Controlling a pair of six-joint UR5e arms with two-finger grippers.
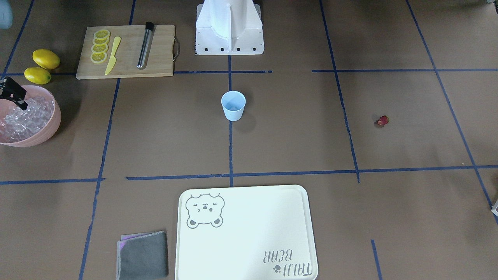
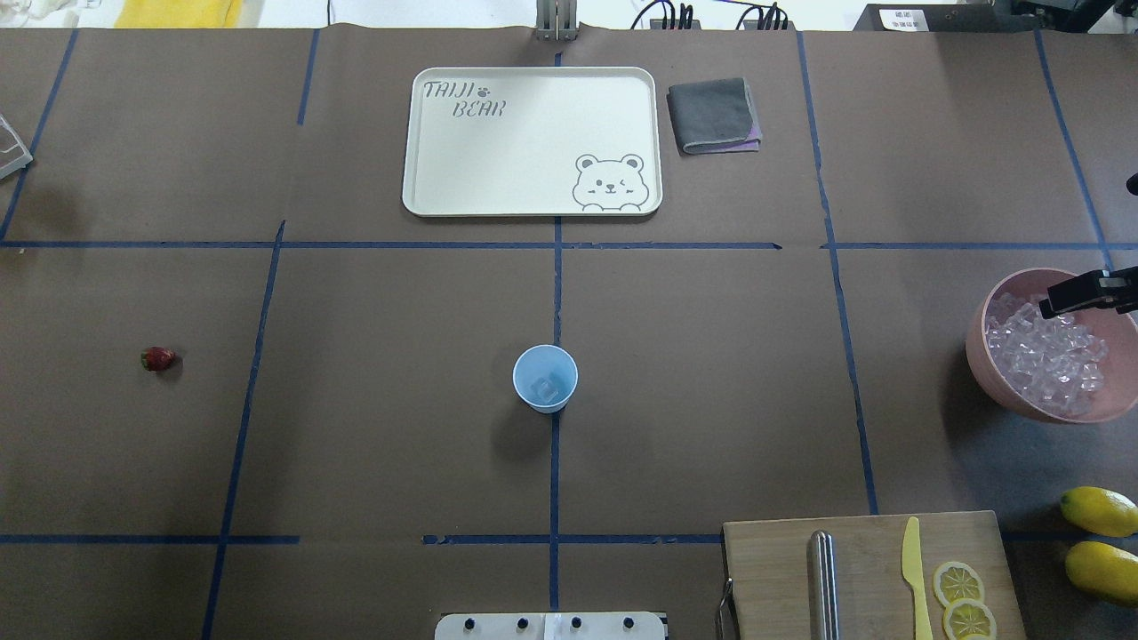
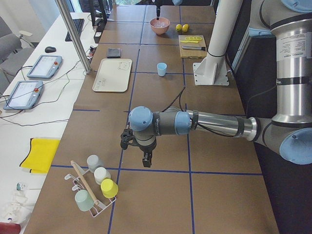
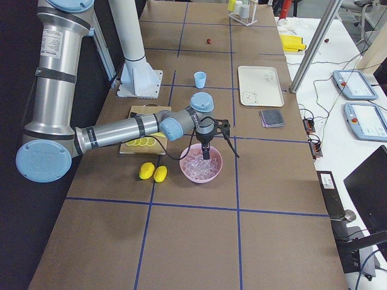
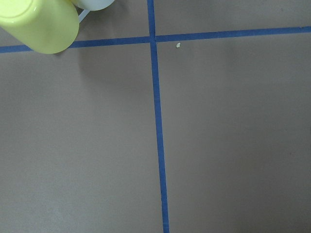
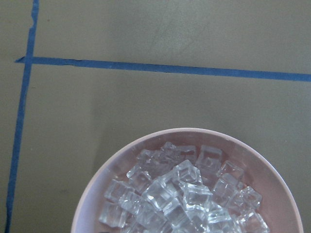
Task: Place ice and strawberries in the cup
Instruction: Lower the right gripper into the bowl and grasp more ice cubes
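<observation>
The light-blue cup [image 2: 545, 379] stands upright at the table's middle and also shows in the front view [image 1: 233, 105]. One ice cube [image 2: 545, 388] lies in it. The ice [image 6: 184, 194] fills the pink bowl [image 2: 987, 356] at the robot's right. My right gripper [image 2: 1049, 307] hangs over the bowl, fingers pointing down at the ice [image 1: 25, 116]. I cannot tell whether it is open or shut. The strawberry [image 2: 157, 358] lies alone far to the robot's left. My left gripper [image 3: 146, 163] shows only in the left side view, low over bare table, so I cannot tell its state.
A wooden cutting board [image 1: 155, 58] holds lemon slices [image 1: 99, 46], a yellow knife [image 1: 112, 55] and a metal tube [image 1: 145, 46]. Two lemons [image 1: 42, 66] lie beside the bowl. A cream tray [image 2: 533, 142] and grey cloth [image 2: 714, 116] lie across the table. A cup rack [image 3: 95, 187] stands near my left gripper.
</observation>
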